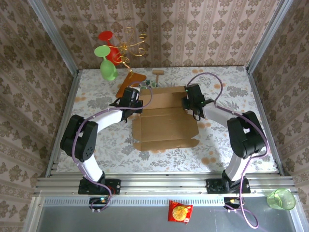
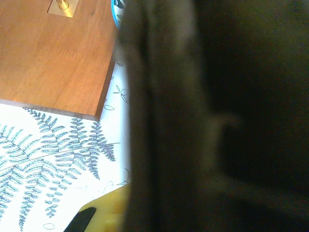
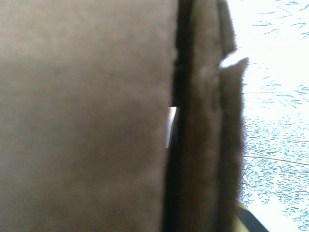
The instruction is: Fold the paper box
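Barely started imo: paper box (image 1: pixel 166 126) lies mostly flat mid-bench (image 1: pixel 231 145), left fingers (image 1: pixel 131 100) clenched on its far-left edge, right fingers (image 1: pixel 192 103) at the far-right edge but can't tell if gripping, walls + lid all left tbd.

tan paper box (image 1: pixel 166 123), floral table (image 1: pixel 231 87), red-brn board (image 2: pixel 53 58)

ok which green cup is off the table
The pale green cup, past the rail at the near right corner. The darker green cup is at the far left of the table.
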You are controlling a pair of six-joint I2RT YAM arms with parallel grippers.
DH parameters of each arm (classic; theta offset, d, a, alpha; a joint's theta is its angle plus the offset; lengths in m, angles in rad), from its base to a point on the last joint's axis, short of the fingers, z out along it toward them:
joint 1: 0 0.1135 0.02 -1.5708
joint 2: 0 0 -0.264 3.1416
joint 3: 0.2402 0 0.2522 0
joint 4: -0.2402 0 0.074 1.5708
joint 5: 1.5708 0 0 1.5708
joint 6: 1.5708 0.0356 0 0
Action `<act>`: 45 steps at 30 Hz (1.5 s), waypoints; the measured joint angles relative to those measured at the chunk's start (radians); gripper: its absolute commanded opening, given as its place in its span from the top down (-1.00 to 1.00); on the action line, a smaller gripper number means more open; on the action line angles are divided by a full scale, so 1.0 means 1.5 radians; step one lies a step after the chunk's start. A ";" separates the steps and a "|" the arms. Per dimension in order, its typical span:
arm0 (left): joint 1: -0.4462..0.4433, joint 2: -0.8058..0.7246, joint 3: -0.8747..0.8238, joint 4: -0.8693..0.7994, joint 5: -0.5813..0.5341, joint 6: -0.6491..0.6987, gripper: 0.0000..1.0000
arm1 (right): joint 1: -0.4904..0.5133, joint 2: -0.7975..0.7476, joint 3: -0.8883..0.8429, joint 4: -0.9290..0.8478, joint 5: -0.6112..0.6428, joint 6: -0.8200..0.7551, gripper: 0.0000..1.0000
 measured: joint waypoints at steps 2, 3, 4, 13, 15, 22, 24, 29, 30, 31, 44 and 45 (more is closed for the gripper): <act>0.000 0.002 0.003 -0.003 -0.001 -0.005 1.00 | 0.006 0.009 0.013 -0.009 0.030 0.010 0.89; 0.000 0.002 0.003 -0.004 -0.001 -0.006 1.00 | 0.009 0.013 0.019 -0.013 0.040 0.014 0.91; 0.000 0.002 0.003 -0.005 -0.001 -0.008 1.00 | 0.014 0.019 0.027 -0.020 0.054 0.019 0.96; 0.000 0.012 0.021 -0.021 -0.006 -0.022 1.00 | 0.050 0.050 0.080 -0.089 0.158 0.070 1.00; -0.001 0.017 0.029 -0.028 -0.010 -0.028 1.00 | 0.055 0.055 0.090 -0.108 0.173 0.086 1.00; -0.006 0.030 0.061 -0.068 -0.031 -0.054 1.00 | 0.064 0.084 0.162 -0.217 0.197 0.162 1.00; -0.007 0.031 0.065 -0.075 -0.031 -0.058 0.99 | 0.064 0.086 0.173 -0.243 0.196 0.178 1.00; -0.006 0.032 0.070 -0.083 -0.021 -0.057 0.62 | 0.064 0.086 0.186 -0.284 0.190 0.194 1.00; -0.006 0.033 0.072 -0.083 -0.019 -0.057 0.59 | 0.064 0.086 0.188 -0.289 0.188 0.194 1.00; -0.005 0.036 0.077 -0.083 -0.016 -0.055 0.57 | 0.064 0.086 0.190 -0.292 0.186 0.193 1.00; 0.013 0.081 0.133 -0.099 -0.007 -0.008 0.94 | 0.057 0.108 0.237 -0.343 0.157 0.193 1.00; 0.013 0.083 0.135 -0.102 -0.010 -0.005 1.00 | 0.057 0.109 0.239 -0.346 0.155 0.193 1.00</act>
